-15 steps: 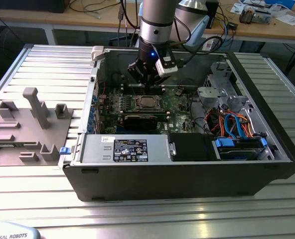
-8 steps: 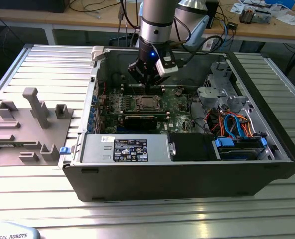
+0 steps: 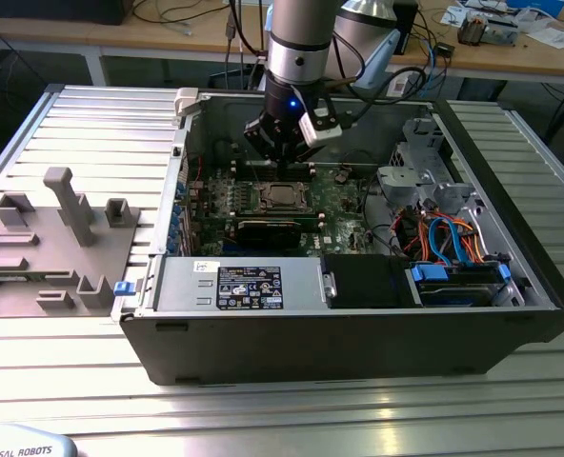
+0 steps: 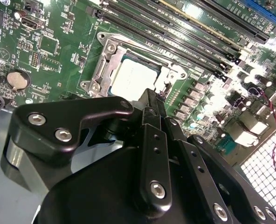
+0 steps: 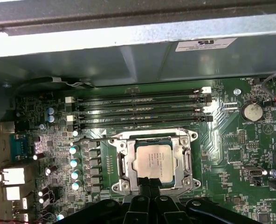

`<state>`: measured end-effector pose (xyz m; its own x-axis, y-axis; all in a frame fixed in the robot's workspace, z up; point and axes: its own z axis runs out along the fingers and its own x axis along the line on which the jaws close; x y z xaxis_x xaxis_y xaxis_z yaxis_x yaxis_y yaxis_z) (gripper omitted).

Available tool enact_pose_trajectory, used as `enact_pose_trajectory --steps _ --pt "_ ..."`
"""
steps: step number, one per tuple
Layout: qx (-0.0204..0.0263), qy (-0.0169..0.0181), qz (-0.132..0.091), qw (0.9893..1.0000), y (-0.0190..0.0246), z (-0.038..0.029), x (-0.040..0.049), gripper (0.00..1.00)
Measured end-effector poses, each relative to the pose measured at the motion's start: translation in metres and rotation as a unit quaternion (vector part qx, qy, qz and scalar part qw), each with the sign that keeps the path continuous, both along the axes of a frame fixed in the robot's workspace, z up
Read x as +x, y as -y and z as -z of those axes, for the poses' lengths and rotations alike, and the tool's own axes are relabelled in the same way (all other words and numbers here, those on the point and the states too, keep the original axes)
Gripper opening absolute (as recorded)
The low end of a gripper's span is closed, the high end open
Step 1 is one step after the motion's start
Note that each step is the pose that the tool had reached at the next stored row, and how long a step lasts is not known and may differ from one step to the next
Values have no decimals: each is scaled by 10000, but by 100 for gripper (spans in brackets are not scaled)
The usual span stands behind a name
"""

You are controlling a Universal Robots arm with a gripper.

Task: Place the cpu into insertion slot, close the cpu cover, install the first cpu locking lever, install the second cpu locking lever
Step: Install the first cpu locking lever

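The end effector [image 3: 280, 164] hangs inside the open computer case [image 3: 358, 333], just above the green motherboard [image 3: 344, 205] and beside the socket on its far side in the exterior view. In both wrist views its black fingers [image 4: 149, 105] come together to a narrow tip at the socket's edge; they look closed with nothing between them, though the very tips are partly hidden in the first wrist view.

The cpu [image 5: 154, 162], a dull silver square, lies flat in the insertion slot [image 5: 186, 163], and the cpu cover [image 5: 152, 138] is folded down around it, its frame bordering the chip on all sides so the chip shows through the window. In the second wrist view the same chip [image 4: 134, 79] sits framed by the cover [image 4: 103, 65] directly ahead of the fingertips. A thin wire lever [image 5: 93, 140] sticks out from one corner of the socket, over a row of small capacitors.

Four long black memory slots [image 5: 138, 109] lie parallel just beyond the socket, near the case wall. A coin battery [image 5: 253, 111] sits well off to one side. The case rests on a ribbed metal desk [image 3: 91, 362], with a grey fixture block [image 3: 49, 243] at the exterior view's left.
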<state>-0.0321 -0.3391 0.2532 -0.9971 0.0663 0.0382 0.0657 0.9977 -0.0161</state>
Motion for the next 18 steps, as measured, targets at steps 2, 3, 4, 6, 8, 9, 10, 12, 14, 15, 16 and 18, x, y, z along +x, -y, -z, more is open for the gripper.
enact_pose_trajectory --steps 2,3,4,6,8,9,10,12,14,15,16,18 --pt "0 0 -38 10000 0 0 0 11" --pt "0 0 -54 10000 0 0 0 11" --pt "0 0 -80 10000 0 0 0 11" --pt "0 0 -121 9999 0 0 0 11" --pt "0 0 -144 9999 0 0 0 11" --pt "0 0 -159 9999 0 0 0 11" --pt "0 0 -171 9999 0 0 0 11" --pt "0 0 -215 9998 0 0 0 11" --pt "0 0 -246 9997 0 0 0 11" --pt "0 0 -258 9997 0 0 0 11" --pt "1 0 -380 9993 0 0 0 11" --pt "-7 248 -387 9989 0 7 0 11"
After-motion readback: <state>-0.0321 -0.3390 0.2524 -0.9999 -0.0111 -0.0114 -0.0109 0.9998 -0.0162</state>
